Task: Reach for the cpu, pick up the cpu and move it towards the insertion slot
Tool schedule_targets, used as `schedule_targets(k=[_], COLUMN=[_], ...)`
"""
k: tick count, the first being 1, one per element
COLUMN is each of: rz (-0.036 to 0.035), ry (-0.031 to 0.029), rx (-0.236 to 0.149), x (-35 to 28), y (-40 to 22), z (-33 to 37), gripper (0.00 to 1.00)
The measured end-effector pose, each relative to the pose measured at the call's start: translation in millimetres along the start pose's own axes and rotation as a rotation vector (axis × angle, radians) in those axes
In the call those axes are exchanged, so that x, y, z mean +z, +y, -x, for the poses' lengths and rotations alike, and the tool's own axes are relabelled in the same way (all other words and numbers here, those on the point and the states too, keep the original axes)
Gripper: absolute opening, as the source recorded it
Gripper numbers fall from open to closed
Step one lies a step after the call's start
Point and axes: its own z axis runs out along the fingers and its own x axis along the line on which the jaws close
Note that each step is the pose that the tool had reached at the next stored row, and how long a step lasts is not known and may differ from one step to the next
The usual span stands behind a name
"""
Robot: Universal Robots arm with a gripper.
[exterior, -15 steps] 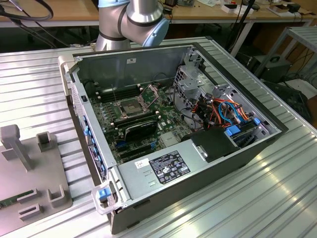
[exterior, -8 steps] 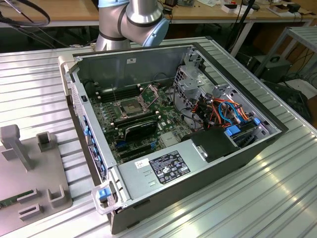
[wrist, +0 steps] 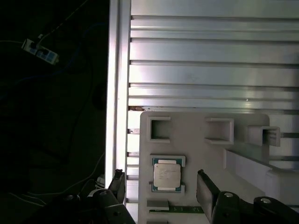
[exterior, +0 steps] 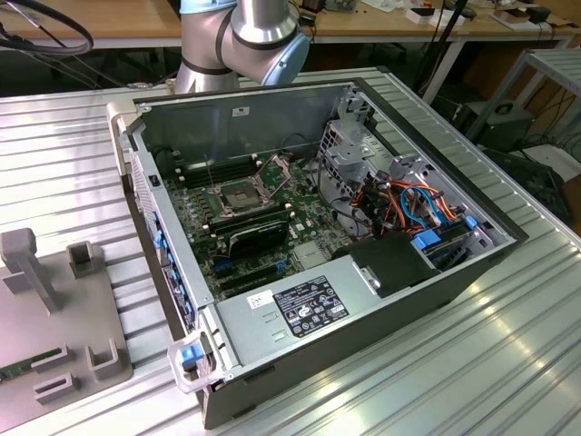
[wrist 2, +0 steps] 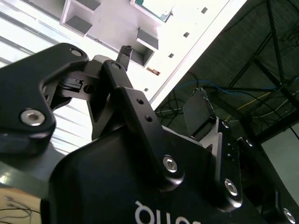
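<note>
1. The gripper [wrist: 161, 183] hangs above a grey tray [wrist: 196, 158]. Its jaws are wide open and hold nothing.
2. In the first wrist view, the cpu [wrist: 167, 176] lies flat in its seat on the tray. It sits between the two fingers [wrist: 207, 189], and the gap between them is clearly wider than the chip. Neither finger touches it.
3. Small square holders [wrist: 159, 118] stand on the tray near the cpu. The tray rests on a ribbed metal table [wrist: 201, 70], close to the table's edge.
4. In the second wrist view, the fingers [wrist 2: 125, 52] are spread apart over the tray [wrist 2: 107, 23].
5. In the exterior view, an open computer case [exterior: 227, 113] fills the middle of the frame.
6. The insertion slot [exterior: 238, 195] is on the green board, left of the case's centre, with its dark middle uncovered.
7. The tray [exterior: 54, 309] is at the lower left of the exterior view, outside the case and well apart from the slot.
8. A green memory stick [exterior: 23, 366] lies at the tray's lower left edge.
9. The arm [exterior: 241, 36] stands at the top centre of the exterior view, behind the case.
</note>
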Motion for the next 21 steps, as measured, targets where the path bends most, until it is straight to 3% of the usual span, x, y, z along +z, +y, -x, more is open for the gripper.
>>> schedule_targets(k=[9, 10, 12, 14, 21], rz=[0.0, -0.0001, 0.0, 0.0, 0.0054], ry=[0.0, 0.0002, 0.0006, 0.0005, 0.0006], rx=[0.0, 0.0, 0.0, 0.0, 0.0], x=[0.0, 2.6, 20.2, 29.0, 42.6], y=[0.0, -0.2, -3.5, -5.7, -11.2], z=[0.0, 0.6, 1.1, 1.0, 1.1], gripper=[0.72, 0.72, 0.72, 0.72, 0.72])
